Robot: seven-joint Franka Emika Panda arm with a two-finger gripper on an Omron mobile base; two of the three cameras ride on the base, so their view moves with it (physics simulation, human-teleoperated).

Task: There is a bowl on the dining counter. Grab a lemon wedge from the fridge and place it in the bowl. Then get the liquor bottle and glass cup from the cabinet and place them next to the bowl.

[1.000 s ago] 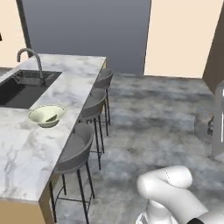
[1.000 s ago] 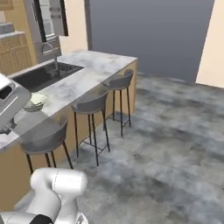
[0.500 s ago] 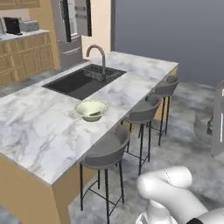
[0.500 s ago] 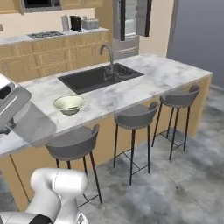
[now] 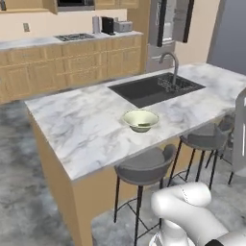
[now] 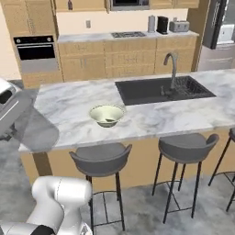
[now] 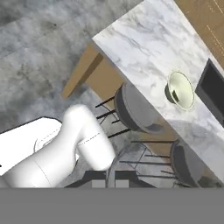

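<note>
Your gripper [image 7: 110, 178] is closed on the clear glass cup, high above the floor; the bowl [image 5: 140, 120] lies well apart from it, near the tabletop's [image 5: 86, 129] near edge, just left of the sink [image 5: 156, 88]; a small piece lies inside; stools [image 6: 101, 159] line that edge.

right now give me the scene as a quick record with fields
bowl: pale green, on the marble dining counter, near its stool-side edge
bowl contents: a small piece inside, identity unclear
sink: dark basin with faucet, beside the bowl
stools: grey stool just below the bowl
pincer: closed on the clear glass cup
bottle and cup: not yet by the bowl
</note>
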